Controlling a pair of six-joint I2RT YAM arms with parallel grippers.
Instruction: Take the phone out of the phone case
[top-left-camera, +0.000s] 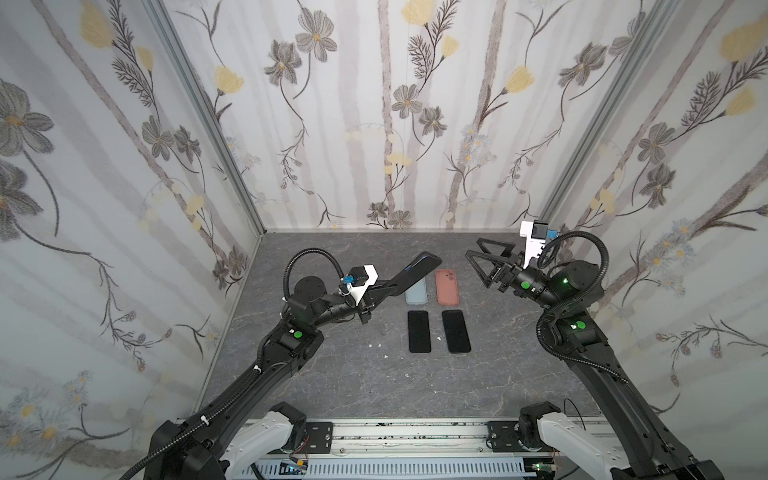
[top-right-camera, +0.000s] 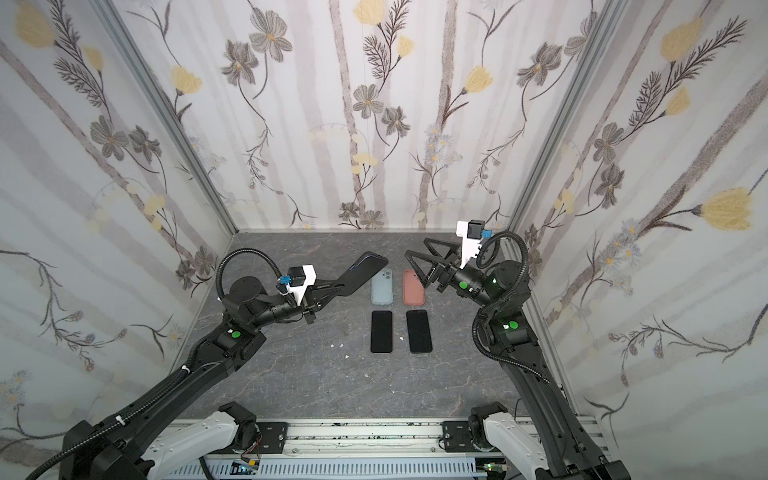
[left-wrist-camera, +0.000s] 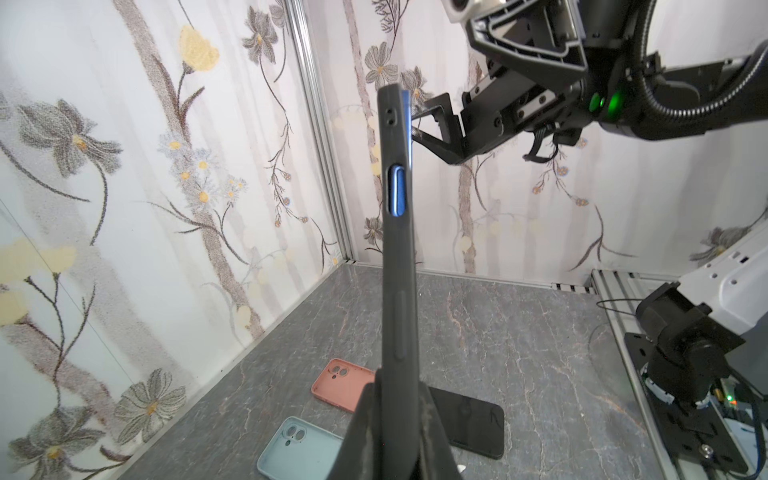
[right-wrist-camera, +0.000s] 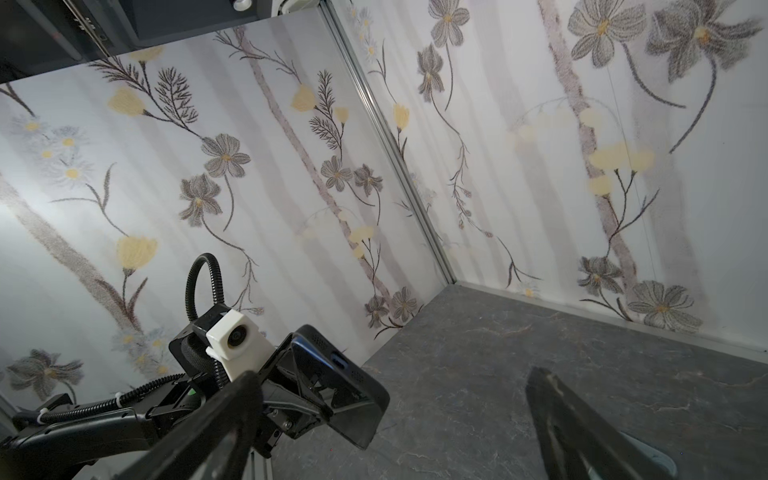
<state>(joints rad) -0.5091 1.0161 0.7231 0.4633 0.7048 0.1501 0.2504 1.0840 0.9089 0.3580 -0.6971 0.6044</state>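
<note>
While the grey marbled tabletop (top-left-camera: 332, 374) meets flower-papered walls (top-left-camera: 374, 124), my left gripper (top-left-camera: 386, 287) pinches a black-cased blue phone (top-left-camera: 415, 268) pointing two o'clock; my right gripper (top-left-camera: 473, 247) gapes empty.

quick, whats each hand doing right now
Left hand: closed on the black-cased phone.
Right hand: open, holding nothing.

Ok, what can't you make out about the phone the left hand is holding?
- Cased phone: edge-on in the left wrist view, faces hidden.
- Left hand: fingers cut off by that view's bottom edge.
- Light blue case: partly covered by the phone in a top view.
</note>
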